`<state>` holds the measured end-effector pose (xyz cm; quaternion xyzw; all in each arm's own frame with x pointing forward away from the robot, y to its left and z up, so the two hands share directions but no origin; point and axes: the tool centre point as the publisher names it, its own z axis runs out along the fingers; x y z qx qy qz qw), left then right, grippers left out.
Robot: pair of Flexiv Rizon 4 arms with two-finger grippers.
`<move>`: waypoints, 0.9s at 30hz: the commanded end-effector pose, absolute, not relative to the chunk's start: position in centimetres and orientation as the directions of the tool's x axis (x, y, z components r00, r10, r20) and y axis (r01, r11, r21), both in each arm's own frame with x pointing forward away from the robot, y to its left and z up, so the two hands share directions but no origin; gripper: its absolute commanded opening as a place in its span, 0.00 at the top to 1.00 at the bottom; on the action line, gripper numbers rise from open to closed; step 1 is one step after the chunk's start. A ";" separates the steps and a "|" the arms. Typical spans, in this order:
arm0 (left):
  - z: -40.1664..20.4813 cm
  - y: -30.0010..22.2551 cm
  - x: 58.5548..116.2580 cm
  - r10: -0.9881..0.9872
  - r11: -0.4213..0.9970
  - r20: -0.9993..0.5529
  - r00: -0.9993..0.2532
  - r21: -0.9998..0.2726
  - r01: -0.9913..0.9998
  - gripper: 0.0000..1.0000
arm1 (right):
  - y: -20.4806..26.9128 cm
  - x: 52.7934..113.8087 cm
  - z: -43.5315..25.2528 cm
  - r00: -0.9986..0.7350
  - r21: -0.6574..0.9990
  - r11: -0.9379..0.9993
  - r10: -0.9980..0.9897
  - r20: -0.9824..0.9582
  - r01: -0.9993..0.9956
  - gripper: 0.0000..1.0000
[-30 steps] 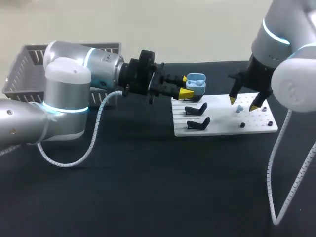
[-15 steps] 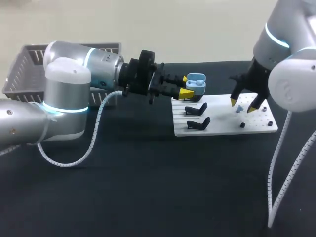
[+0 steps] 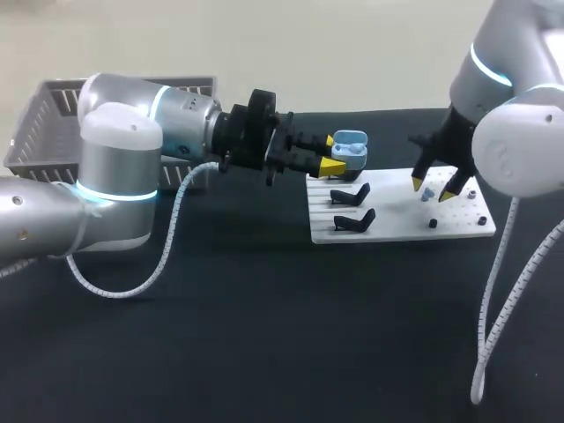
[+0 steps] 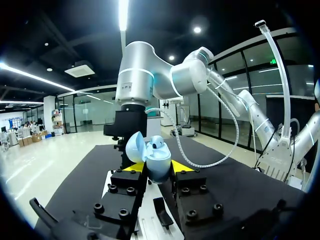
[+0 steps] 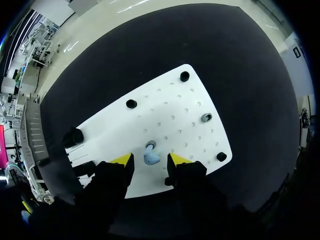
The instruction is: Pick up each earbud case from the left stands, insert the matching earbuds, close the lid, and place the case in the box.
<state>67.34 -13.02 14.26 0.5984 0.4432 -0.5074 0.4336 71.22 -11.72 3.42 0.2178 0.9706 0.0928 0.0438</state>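
Starting at the far left, a grey basket sits on the black counter; I take it for the box that the finished case is meant for. The left arm comes in past it, and the left hand is clamped on the pale blue earbud case, 1 finger on each side. The case hangs in the air just above the rear edge of the white board, with its lid swung open. A bud already sits inside. Below it, 2 black stands on the board carry nothing.

Further right, a small blue earbud stands on the board among a few black pegs. The right hand is down over it with its fingers spread, 1 yellow tip on each side and a sliver of gap at both, so it grips nothing.

The step in hand looks like fetching this bud for the open case. The next move calls for pinching the bud squarely, since it is small and could slip. Then comes a straight lift and a carry leftwards to line the bud up with its socket, while the left hand holds the case level.
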 end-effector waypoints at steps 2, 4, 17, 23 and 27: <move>14.2 -13.0 67.3 0.090 -0.230 -0.992 0.093 0.071 0.971 1.00 | -11.7 71.4 3.1 -0.900 0.193 0.887 0.435 -0.042 0.420 0.58; 14.2 -13.0 67.3 0.090 -0.230 -0.992 0.093 0.071 0.971 1.00 | -11.8 71.4 2.9 -0.899 0.192 0.886 0.437 -0.039 0.422 0.59; 14.2 -13.0 67.3 0.090 -0.230 -0.992 0.093 0.071 0.971 1.00 | -11.8 71.7 2.8 -0.894 0.192 0.881 0.446 -0.036 0.431 0.67; 14.2 -13.0 67.3 0.090 -0.230 -0.992 0.093 0.071 0.971 1.00 | -11.8 71.9 2.5 -0.894 0.188 0.881 0.447 -0.028 0.435 0.79; 14.2 -13.0 67.3 0.090 -0.230 -0.992 0.093 0.071 0.971 1.00 | -11.8 72.0 2.4 -0.893 0.185 0.880 0.449 -0.024 0.437 1.00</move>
